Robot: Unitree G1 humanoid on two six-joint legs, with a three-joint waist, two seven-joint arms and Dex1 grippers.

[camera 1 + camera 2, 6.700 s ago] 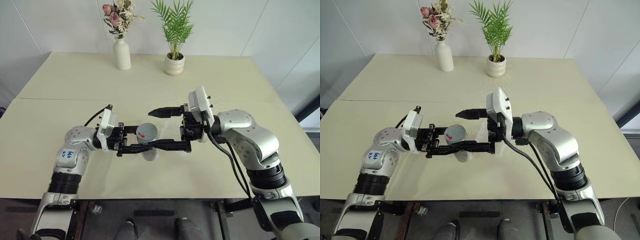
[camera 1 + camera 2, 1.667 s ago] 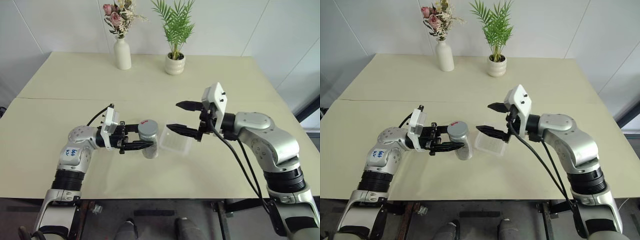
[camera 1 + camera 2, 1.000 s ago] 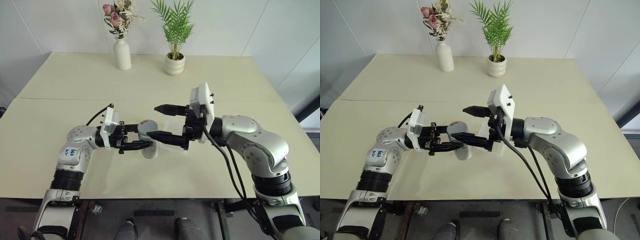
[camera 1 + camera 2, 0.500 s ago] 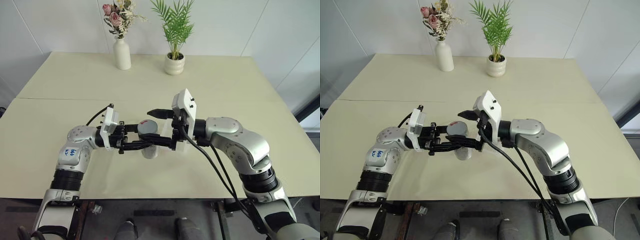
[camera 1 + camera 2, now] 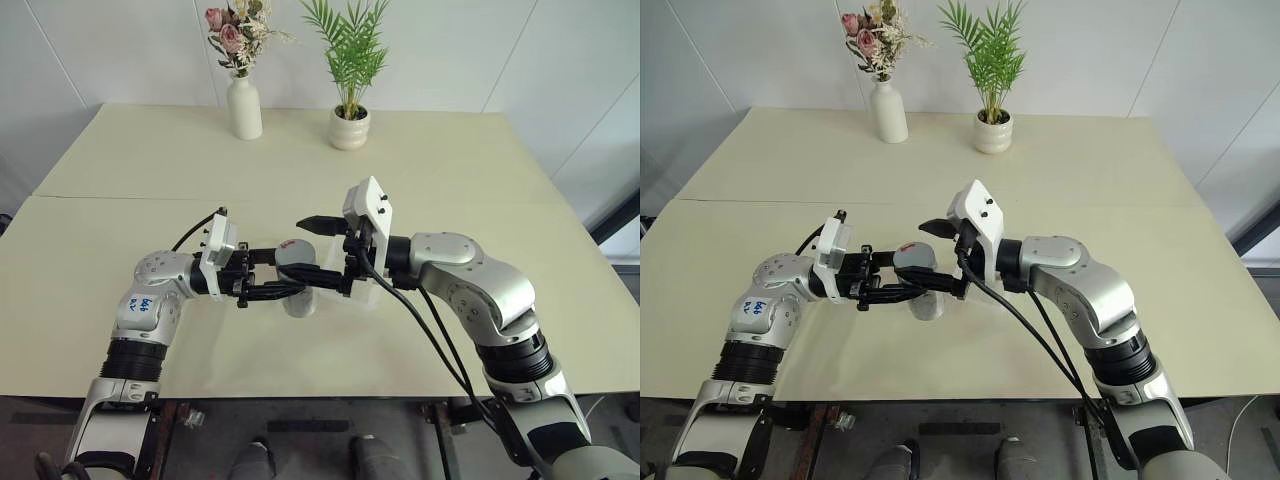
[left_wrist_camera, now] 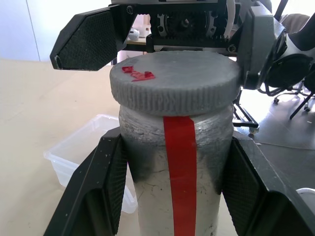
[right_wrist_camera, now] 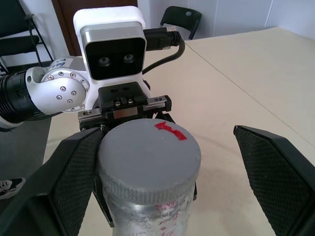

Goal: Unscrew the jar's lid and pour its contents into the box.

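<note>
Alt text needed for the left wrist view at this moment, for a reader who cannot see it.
The left gripper clamps the jar, grey lid still on, a red strip down its side. The right gripper faces it with jaws spread around the lid. The clear box sits on the table behind.

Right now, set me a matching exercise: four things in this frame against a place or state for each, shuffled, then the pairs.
Things:
1. lid
2. jar
3. right gripper
4. box

States:
A. open, fingers either side of the lid
B. on the table beside the jar
C. clamped in the shut left gripper
D. screwed on, red mark on top

Pairs: 1-D, 2-C, 3-A, 4-B
</note>
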